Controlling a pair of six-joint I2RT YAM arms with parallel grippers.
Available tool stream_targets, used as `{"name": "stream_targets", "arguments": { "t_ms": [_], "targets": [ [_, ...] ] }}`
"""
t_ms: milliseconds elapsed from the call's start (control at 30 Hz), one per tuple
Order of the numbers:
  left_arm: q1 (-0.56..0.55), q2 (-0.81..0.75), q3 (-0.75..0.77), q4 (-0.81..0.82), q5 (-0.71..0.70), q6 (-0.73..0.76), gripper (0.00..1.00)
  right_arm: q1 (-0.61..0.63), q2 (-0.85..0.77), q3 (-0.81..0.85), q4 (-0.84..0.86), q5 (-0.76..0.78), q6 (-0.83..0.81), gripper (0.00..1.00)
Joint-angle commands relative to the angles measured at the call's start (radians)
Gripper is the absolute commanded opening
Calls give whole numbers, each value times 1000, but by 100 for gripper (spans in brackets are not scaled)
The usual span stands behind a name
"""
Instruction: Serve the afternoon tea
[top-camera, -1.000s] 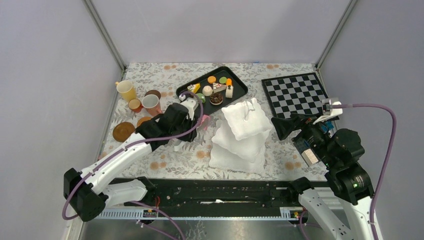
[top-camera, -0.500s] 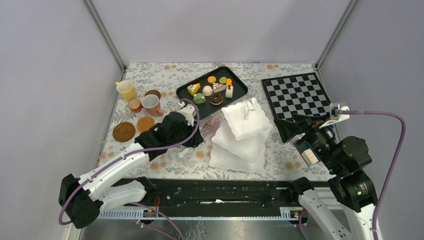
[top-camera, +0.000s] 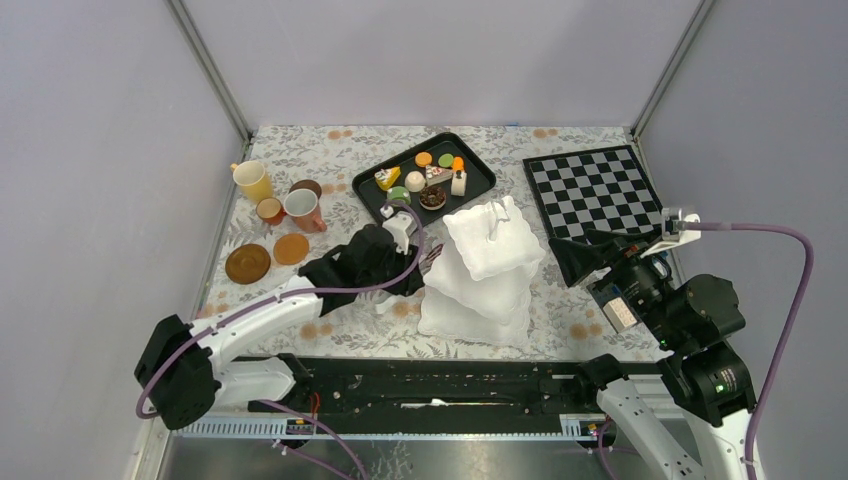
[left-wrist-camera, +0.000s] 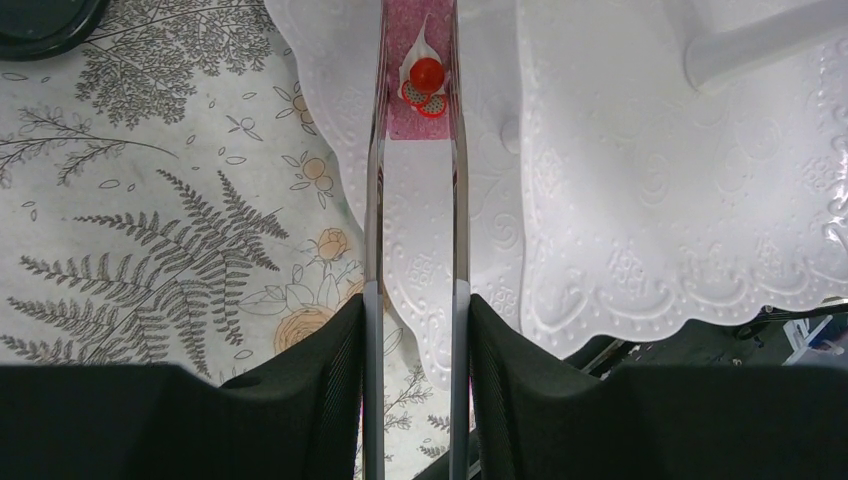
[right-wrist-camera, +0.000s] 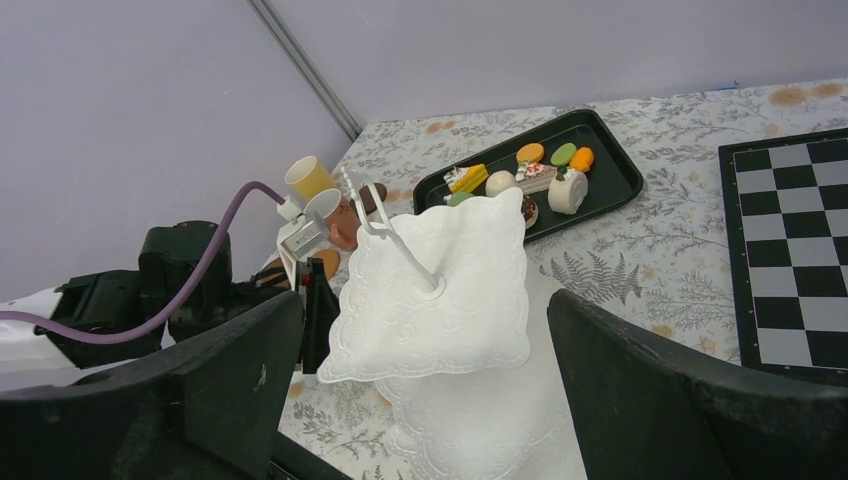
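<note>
At the stand's left edge: a pink cake (left-wrist-camera: 420, 100) with a red cherry on top sits over a wavy white tier of the three-tier stand (left-wrist-camera: 620, 200); whether it rests on the tier cannot be told.
Cake and gripper: the cake is well ahead of the left gripper (left-wrist-camera: 415, 320), pinched between the far tips of the silver tongs (left-wrist-camera: 375, 200).
Left gripper: clamped partway closed on the tongs' two arms, touching nothing else.
Right gripper (right-wrist-camera: 418, 310): spread wide, holding nothing, off to the stand's right.
Black tray (top-camera: 480, 175): behind the stand, holding the other small cakes and macarons (top-camera: 425, 178).
Table's left side (top-camera: 330, 160): yellow cup (top-camera: 252, 181), pink cup (top-camera: 301, 206), two brown saucers (top-camera: 247, 263), all bare.
</note>
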Motion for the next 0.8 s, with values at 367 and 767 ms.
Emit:
{"name": "stream_targets", "arguments": {
  "t_ms": [367,767],
  "targets": [
    [-26,111,19,187,-7,6,0,6,8,-7,32,0,3,98],
    [-44,151,42,200,-10,-4,0,4,2,-16,31,3,5,98]
  ]
}}
